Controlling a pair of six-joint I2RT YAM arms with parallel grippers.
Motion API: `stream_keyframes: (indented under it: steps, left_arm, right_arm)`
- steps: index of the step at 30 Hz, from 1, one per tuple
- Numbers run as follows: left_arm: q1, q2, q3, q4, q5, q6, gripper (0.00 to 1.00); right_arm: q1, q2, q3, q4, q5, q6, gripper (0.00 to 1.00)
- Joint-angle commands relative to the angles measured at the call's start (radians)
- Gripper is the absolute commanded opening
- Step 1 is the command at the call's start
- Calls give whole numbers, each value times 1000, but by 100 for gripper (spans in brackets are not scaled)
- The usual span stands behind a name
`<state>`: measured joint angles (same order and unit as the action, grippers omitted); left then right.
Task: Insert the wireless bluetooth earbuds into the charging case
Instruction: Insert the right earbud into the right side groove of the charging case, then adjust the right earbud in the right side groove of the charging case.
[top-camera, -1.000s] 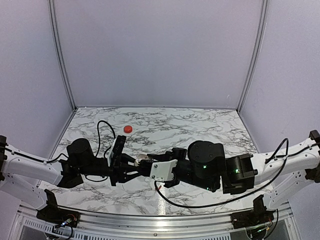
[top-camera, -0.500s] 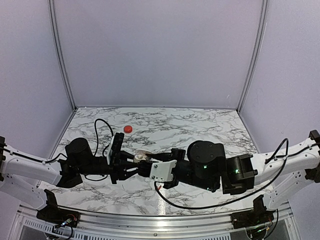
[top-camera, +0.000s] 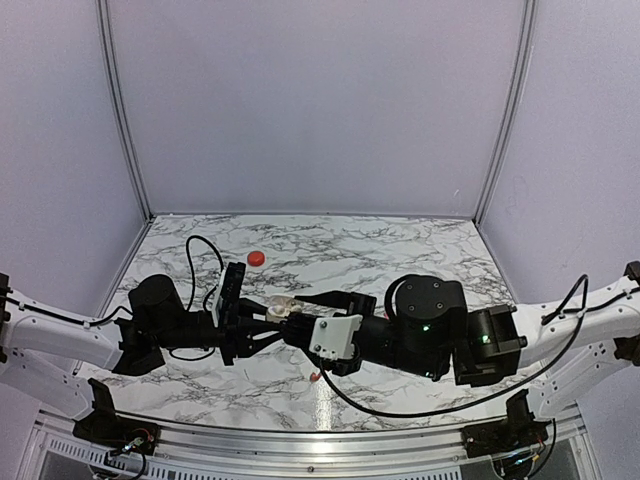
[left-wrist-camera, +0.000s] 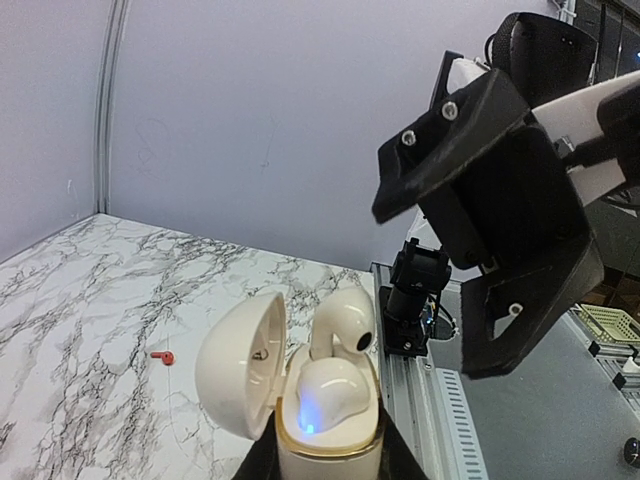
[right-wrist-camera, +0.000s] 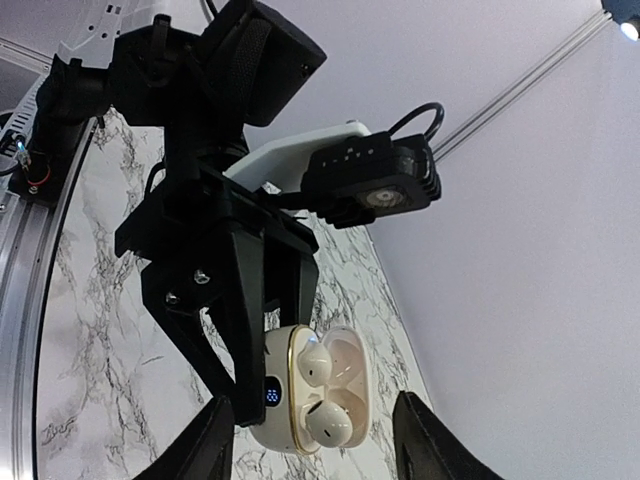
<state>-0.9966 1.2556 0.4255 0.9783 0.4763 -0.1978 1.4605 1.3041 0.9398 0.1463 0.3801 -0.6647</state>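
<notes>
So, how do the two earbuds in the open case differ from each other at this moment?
Seen from the left wrist, the far earbud stands high out of the charging case; the near earbud sits low in it. The far earbud shows a dark spot; the near earbud looks plain, with a blue glow at its front. Both are glossy white.

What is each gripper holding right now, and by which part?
Left gripper clamps the charging case by its lower body. Right gripper is open, holding nothing.

2 earbuds, 1 charging case, 1 red disc.
</notes>
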Motion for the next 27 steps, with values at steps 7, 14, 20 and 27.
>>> stream_keyframes:
  steps: [7,14,20,27]
  left_arm:
    - [4,-35,9,49,35,47,0]
    - [-2,-60,-7,49,55,125,0]
    - [-8,-49,0,41,54,146,0]
    - [-13,-52,2,31,49,157,0]
  right_arm:
    - [-73,-110,52,-15,-130,184,61]
    - [-176,-124,84,-94,-292,380,68]
    - [-183,-87,113,-122,-346,472,70]
    - [-183,-47,118,-138,-339,479,71]
